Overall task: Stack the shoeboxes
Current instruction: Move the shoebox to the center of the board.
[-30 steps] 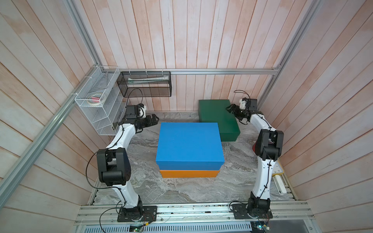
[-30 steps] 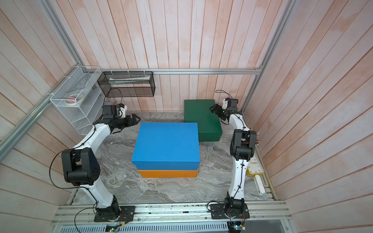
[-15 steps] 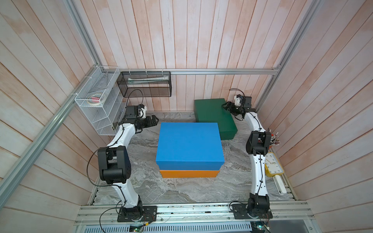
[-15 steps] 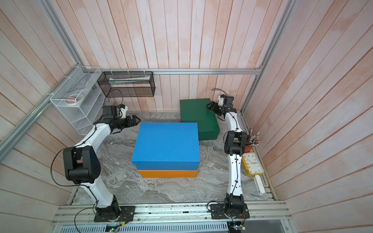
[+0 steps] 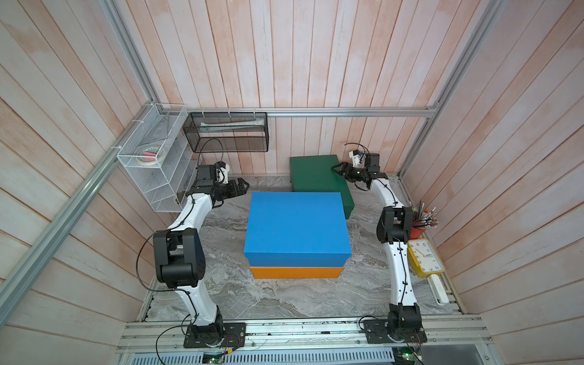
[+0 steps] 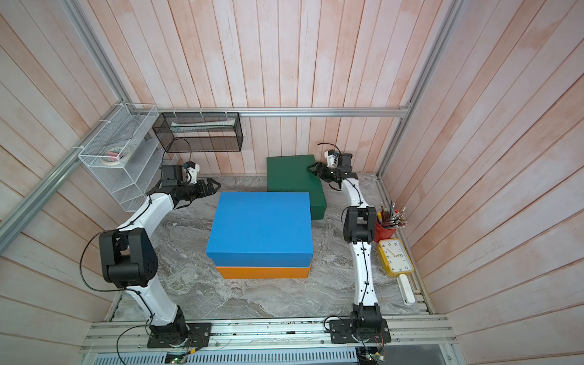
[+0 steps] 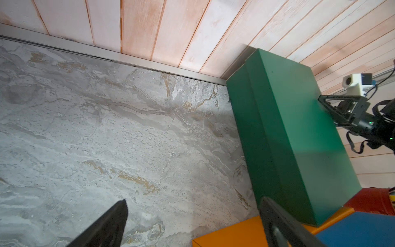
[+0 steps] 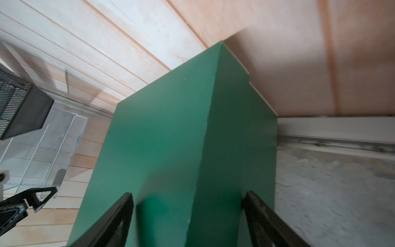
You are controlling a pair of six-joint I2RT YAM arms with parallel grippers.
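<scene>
The blue shoebox (image 5: 297, 227) (image 6: 260, 227) lies on top of the orange shoebox (image 5: 297, 272) (image 6: 262, 272) in the middle of the table. Behind them, at the back wall, stands the dark green shoebox (image 5: 313, 173) (image 6: 287, 173) (image 7: 299, 139) (image 8: 171, 139). My right gripper (image 5: 337, 168) (image 6: 313, 168) (image 8: 187, 193) sits astride its right top edge, jaws wide, one finger over the lid and one down the side. Whether they press on the box does not show. My left gripper (image 5: 244, 186) (image 6: 216, 186) (image 7: 193, 201) hangs open and empty left of the boxes, over the marble.
A black mesh basket (image 5: 227, 132) and a white wire rack (image 5: 151, 164) hang at the back left, close to my left arm. A red pencil cup (image 5: 418, 229), a yellow clock (image 5: 425, 257) and a white bar (image 5: 437, 289) line the right edge.
My right gripper has reached further left and back, and the green shoebox has shifted left with it. The right arm stands straighter, uncovering the cup and clock. The left arm has hardly moved.
</scene>
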